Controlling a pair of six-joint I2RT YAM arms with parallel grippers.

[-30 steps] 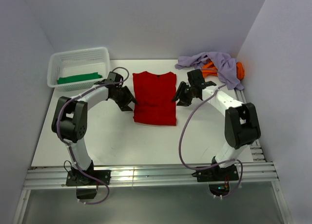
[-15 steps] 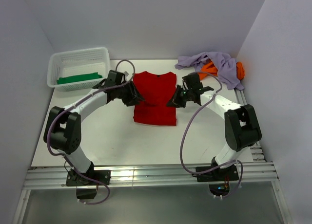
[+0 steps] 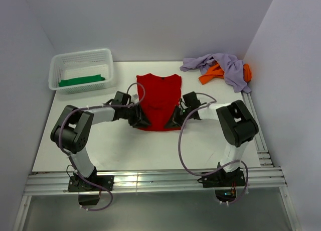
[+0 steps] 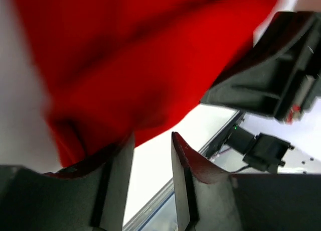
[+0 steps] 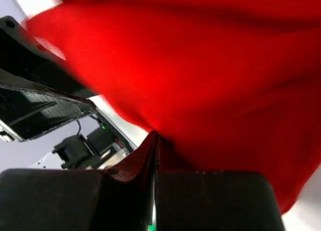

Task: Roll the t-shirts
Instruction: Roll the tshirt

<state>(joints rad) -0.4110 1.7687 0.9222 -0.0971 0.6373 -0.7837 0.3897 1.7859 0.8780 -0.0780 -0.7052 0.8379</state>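
Since the roll is judged to start from the hem, the left end effector (image 4: 150, 140) is seen with its fingers parted, bare worktop (image 3: 125, 150) showing in the gap, at the near-left corner of the red t-shirt (image 3: 159, 98). The right end effector (image 5: 154, 140) is pressed closed at the near-right corner; whether cloth is nipped cannot be told. From both, the t-shirt is spread flat, its long axis running away toward the collar, with neither arm nearer.
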